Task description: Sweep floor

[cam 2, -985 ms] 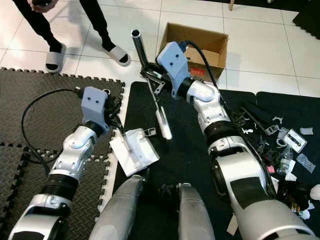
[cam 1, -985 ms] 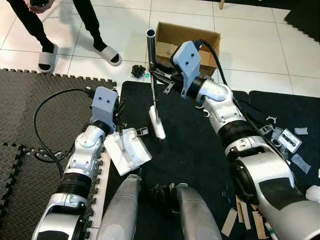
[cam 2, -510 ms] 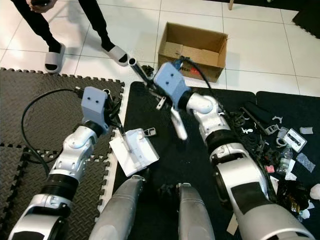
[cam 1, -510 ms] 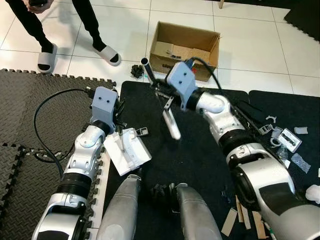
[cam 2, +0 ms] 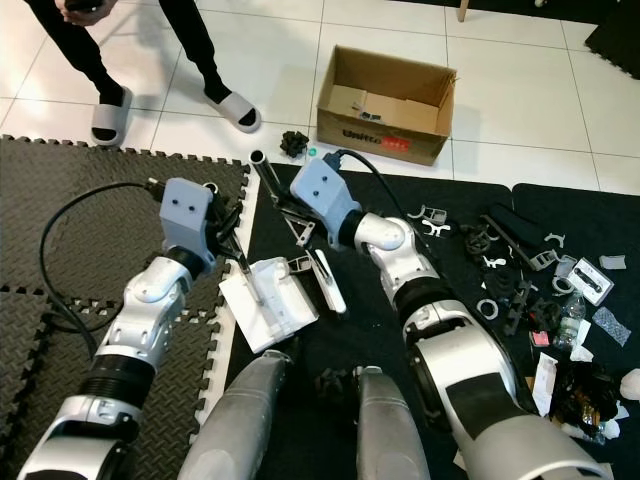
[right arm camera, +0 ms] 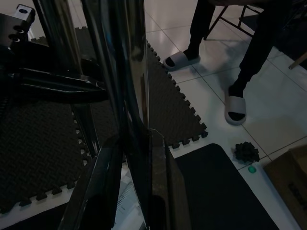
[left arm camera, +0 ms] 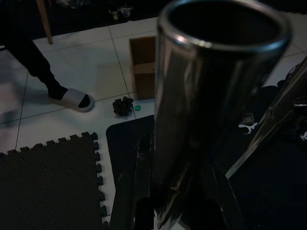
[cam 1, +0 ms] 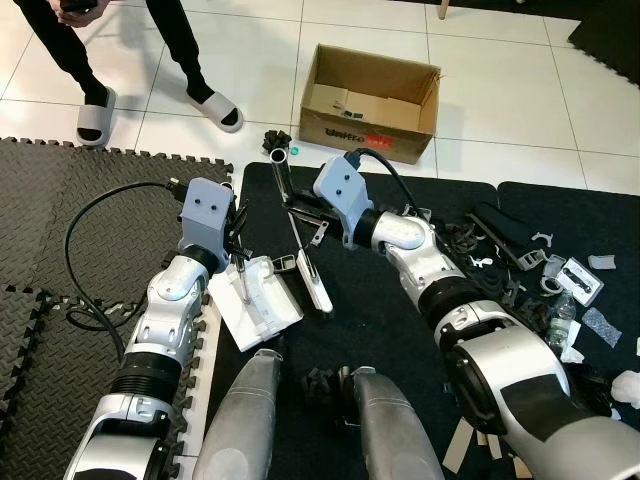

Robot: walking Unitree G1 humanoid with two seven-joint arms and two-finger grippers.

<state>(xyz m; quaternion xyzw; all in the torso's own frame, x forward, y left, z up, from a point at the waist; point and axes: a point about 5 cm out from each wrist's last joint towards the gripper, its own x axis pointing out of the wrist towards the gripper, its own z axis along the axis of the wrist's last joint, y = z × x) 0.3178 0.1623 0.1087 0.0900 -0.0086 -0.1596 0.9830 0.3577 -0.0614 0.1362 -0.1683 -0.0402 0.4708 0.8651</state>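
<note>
now both grippers clamp shiny metal tubes: broom [cam 1: 300, 235], white dustpan [cam 1: 255, 303].

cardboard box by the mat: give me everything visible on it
The cardboard box is plain brown corrugated board, standing on the white tile floor just beyond the black mat. Its top is open with flaps raised, a few small scraps lying inside. The near side carries dark lettering and a red mark. No tool touches it; a dark clump lies to its left.
</note>
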